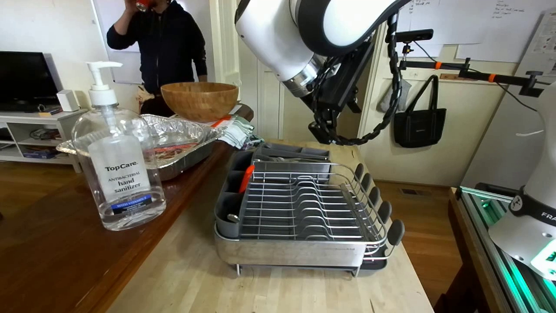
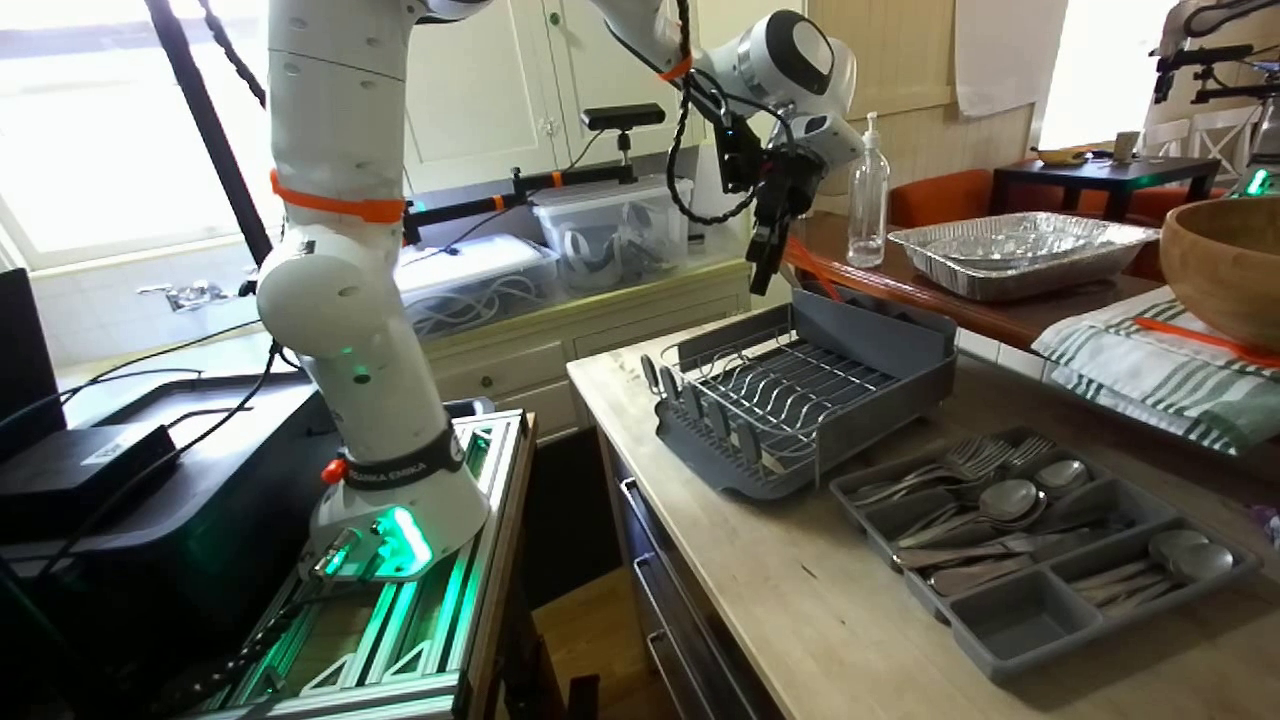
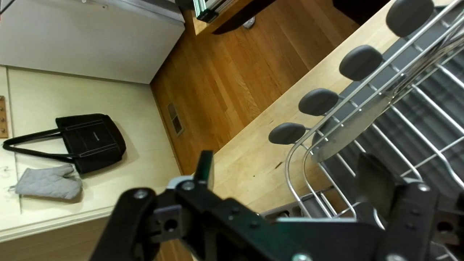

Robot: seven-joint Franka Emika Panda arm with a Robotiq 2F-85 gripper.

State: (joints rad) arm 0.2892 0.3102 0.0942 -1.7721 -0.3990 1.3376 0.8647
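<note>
While the worktop carries the dish rack with the cutlery tray just beside it, your gripper hangs empty above that rack, jaws wide apart; a flat-bladed metal utensil lies inside the rack.

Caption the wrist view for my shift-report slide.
Open, empty fingers in the foreground, wire dish rack at picture right, black bag and grey oven mitt hanging at picture left.
</note>
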